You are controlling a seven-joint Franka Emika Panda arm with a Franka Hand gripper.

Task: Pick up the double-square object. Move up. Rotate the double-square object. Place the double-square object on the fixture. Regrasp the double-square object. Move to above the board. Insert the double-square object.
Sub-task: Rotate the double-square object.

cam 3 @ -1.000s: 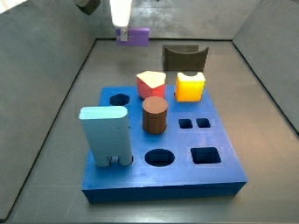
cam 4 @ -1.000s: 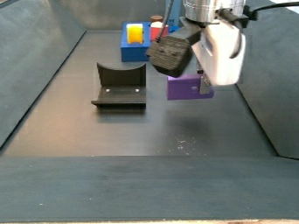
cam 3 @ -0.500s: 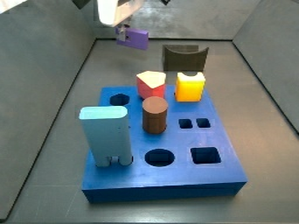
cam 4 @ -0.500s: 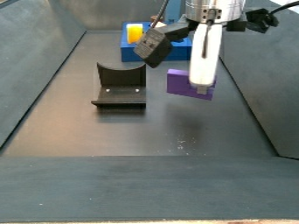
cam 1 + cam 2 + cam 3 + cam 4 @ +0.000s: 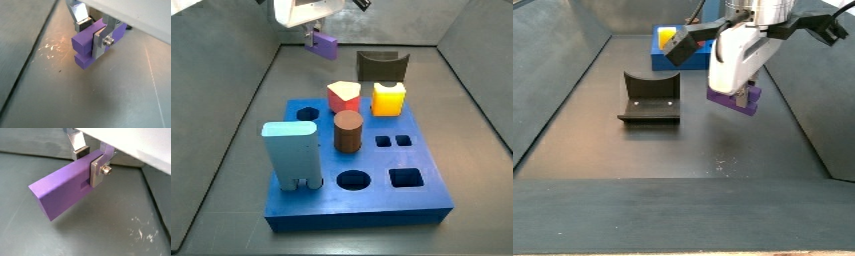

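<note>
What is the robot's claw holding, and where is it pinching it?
The claw, up in the air, holds the purple double-square object, its fingers pinching the flat sides near one end.

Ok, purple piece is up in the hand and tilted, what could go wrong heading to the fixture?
1. The hand grips the double-square object near one end, most of it hanging free, so it might pivot or slip while rotating.
2. The fixture has a narrow notch; a tilted piece could land crooked.
3. The board with its standing pegs sits close beside the fixture; a wide swing might clip them.

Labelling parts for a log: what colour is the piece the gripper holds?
Purple. The double-square object, clamped in the gripper, shows best in a wrist view.
</note>
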